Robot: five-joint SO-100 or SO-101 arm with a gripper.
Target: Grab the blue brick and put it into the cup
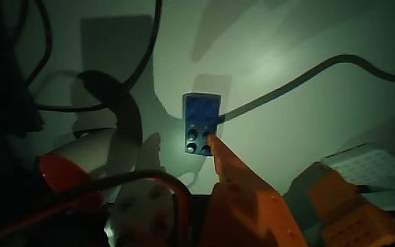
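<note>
The blue brick [201, 123] lies flat, studs up, on the pale table in the middle of the dim wrist view. My gripper [273, 161] is open. The tip of its orange right finger [232, 182] touches or overlaps the brick's lower right corner. The other finger [352, 206] is the pale one to the left of the orange one. The brick lies just ahead of the gap, not between the jaws. A white cup-like object with an orange rim [88, 147] shows at the lower left, partly cut off by dark parts of the arm.
A black cable [139, 65] loops across the upper left. A grey cable [300, 82] runs from beside the brick to the upper right. Strong shadows cover much of the table. A red wire and a pale arm part [146, 206] fill the bottom left.
</note>
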